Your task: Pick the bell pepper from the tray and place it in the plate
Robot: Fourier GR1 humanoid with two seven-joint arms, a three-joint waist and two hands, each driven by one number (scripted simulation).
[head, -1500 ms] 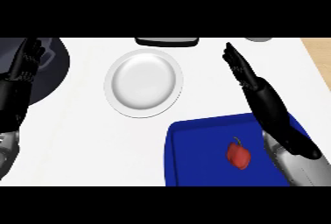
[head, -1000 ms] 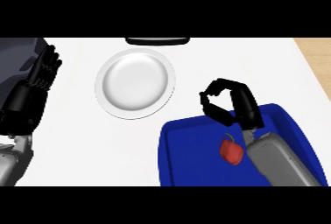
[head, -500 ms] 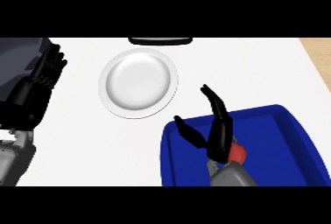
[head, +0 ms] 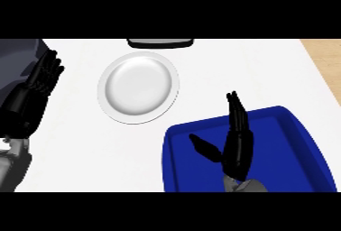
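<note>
The blue tray (head: 293, 149) lies at the lower right of the counter. My right hand (head: 236, 153) hangs over the tray's middle, open, with fingers straight and pointing away and the thumb spread to the left. No bell pepper shows; the spot where it lay is hidden under this hand. The white plate (head: 138, 87) sits bare to the upper left of the tray. My left hand (head: 33, 97) rests open at the left edge, fingers up.
A dark flat object (head: 160, 43) lies at the counter's far edge, just behind the plate. The counter's right side ends at a wooden strip (head: 324, 52). White countertop (head: 233, 72) separates the plate from the tray.
My right hand has drawn back and lower over the tray with fingers straighter. The red pepper that peeked out beside the wrist is now covered. The left hand has hardly moved.
</note>
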